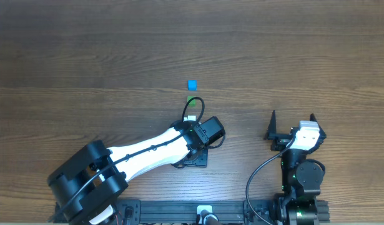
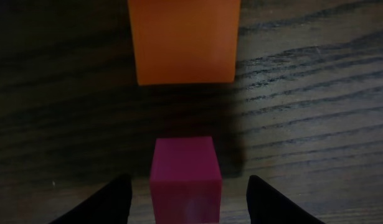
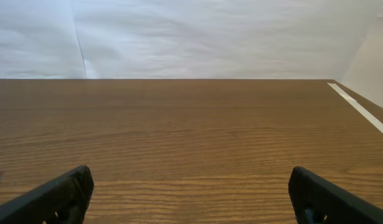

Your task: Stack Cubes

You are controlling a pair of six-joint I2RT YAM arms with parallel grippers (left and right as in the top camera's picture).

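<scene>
Left gripper (image 2: 188,186) wide, straddling near cube (image 2: 185,168), not clamped. Far cube (image 2: 184,40) sits just beyond, apart. 0 stacked; grasp, lift, placement remain.

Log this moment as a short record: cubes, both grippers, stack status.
near cube: on the table, inside the open left gripper, a gap on each side
far cube: on the table just beyond the near cube, apart from it
left gripper: open, low, straddling the near cube
right gripper: open, holds nothing, over bare table on the right
stack: not yet begun; both cubes lie on the table
</scene>
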